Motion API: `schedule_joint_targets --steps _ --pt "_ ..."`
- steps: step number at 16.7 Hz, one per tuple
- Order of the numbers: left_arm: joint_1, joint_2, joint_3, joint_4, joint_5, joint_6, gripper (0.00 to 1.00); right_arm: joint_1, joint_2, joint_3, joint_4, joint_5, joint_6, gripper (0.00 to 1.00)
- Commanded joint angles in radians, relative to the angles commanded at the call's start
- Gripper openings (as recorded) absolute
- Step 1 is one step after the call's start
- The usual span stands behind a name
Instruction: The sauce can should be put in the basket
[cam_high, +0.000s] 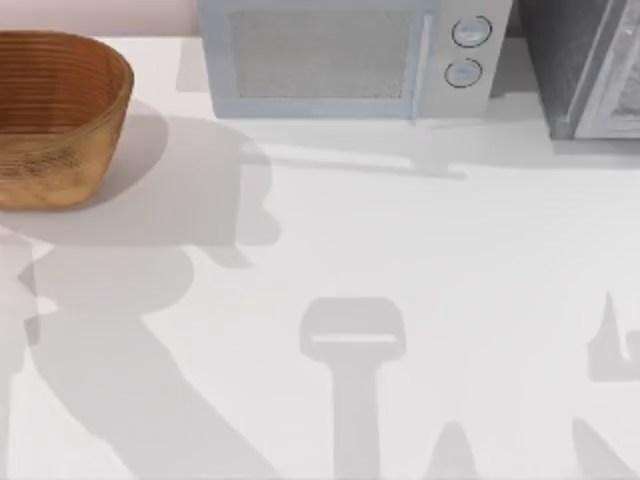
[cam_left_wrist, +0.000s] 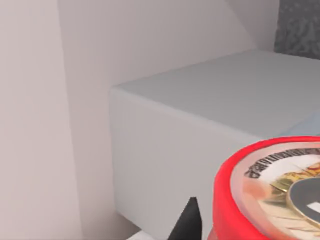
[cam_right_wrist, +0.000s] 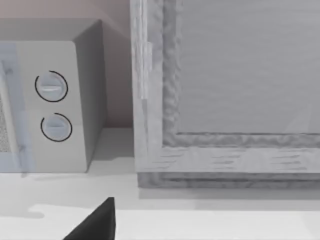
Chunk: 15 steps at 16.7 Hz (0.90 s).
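The small red cylindrical sauce can (cam_left_wrist: 270, 195) looks rigid, light, slick-sided; hold its mid-body. Whether the left hand (cam_left_wrist: 192, 225) grips it, I cannot tell.

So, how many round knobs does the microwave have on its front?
2. Both sit on the right side of the microwave front: the upper knob and the lower knob directly beneath it. None seems hidden.

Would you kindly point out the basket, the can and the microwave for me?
basket (cam_high: 60, 150): top view, ribbed side wall.
can (cam_left_wrist: 227, 195): left wrist view, red rim.
microwave (cam_high: 320, 55): top view, door front.
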Motion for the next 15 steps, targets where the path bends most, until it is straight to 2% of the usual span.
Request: schedule_joint_targets --steps 9,15 --pt "0.0 0.0 0.0 0.0 0.0 0.0 0.98 0.0 0.0 0.0 0.0 0.0 0.0 1.0" --pt "0.0 0.0 0.0 0.0 0.0 0.0 1.0 0.0 0.0 0.0 0.0 0.0 0.0 1.0"
